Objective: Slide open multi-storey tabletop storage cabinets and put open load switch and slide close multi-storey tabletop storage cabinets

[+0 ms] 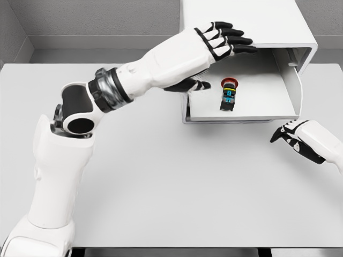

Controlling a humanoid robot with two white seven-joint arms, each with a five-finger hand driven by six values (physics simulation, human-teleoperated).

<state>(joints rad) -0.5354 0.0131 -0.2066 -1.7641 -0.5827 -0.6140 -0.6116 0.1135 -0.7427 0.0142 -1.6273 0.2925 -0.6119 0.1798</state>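
Observation:
The white storage cabinet (246, 21) stands at the table's far right with one drawer (268, 110) slid out toward me. Inside the drawer lies the load switch (228, 95), a black body with a red button and cyan marks. My left hand (217, 56) hovers over the drawer's left part, fingers spread and holding nothing, thumb near the drawer's left wall. The switch rests just right of that thumb, apart from it. My right hand (292, 136) sits low on the table at the right, below the drawer's front corner, its fingers loosely curled around nothing.
The light grey table (161, 182) spans the view, with its front edge at the bottom. Grey walls rise behind the cabinet. My left arm stretches diagonally across the table's left half.

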